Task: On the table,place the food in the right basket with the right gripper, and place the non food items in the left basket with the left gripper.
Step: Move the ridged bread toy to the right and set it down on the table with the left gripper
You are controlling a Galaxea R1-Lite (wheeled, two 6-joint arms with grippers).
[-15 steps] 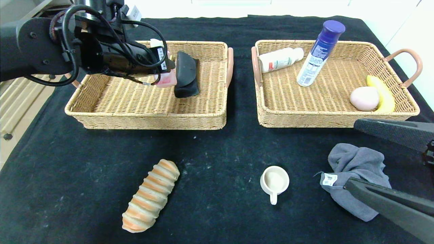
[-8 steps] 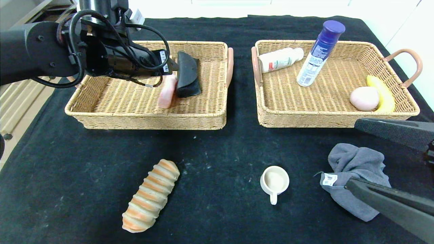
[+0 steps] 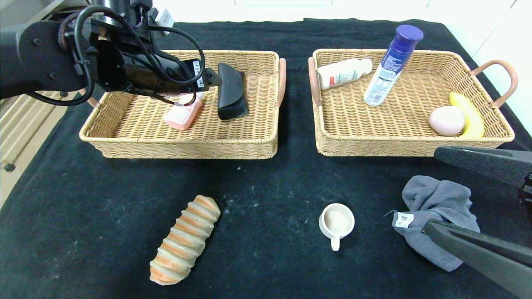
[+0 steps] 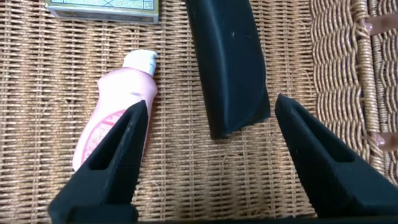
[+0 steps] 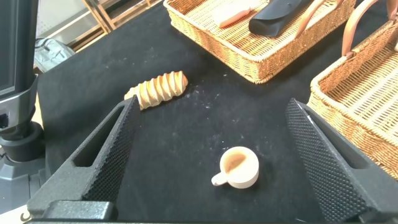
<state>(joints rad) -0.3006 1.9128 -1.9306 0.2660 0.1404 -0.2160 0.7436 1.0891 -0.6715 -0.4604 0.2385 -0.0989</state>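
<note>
The left pincer [image 4: 208, 162] hangs over the left basket [image 3: 124, 141] with its jaws spread wide and nothing between them. The pink bottle [image 3: 183, 115] lies flat on the wicker floor right under it, cap toward the far wall, and the black glasses case [image 3: 230, 91] rests just beside the bottle on the side nearer the middle of the desk [image 3: 266, 182]. In the left wrist view a flat box [image 4: 102, 9] also shows against the basket's far wall.

Down front, the right pincer [image 5: 208, 155] is gaping too, holding nothing, high above the near right corner of the desk. The grey cloth [image 3: 436, 216] lies well below its lower jaw, yet that one is no food.

The striped bread roll [image 3: 185, 241] is the food left out, and it lies well across toward the left front, its long axis slanting from near-left to far-right. The right arm has the longer reach there, past the small white cup [image 3: 336, 222] standing between.

The right basket [image 3: 415, 141] holds a banana [image 3: 469, 114] touching a pale pink egg [image 3: 447, 120] at its right end. A white bottle [image 3: 345, 72] lies at its far left corner, with a tall blue-capped spray can [image 3: 392, 64] beside it.
</note>
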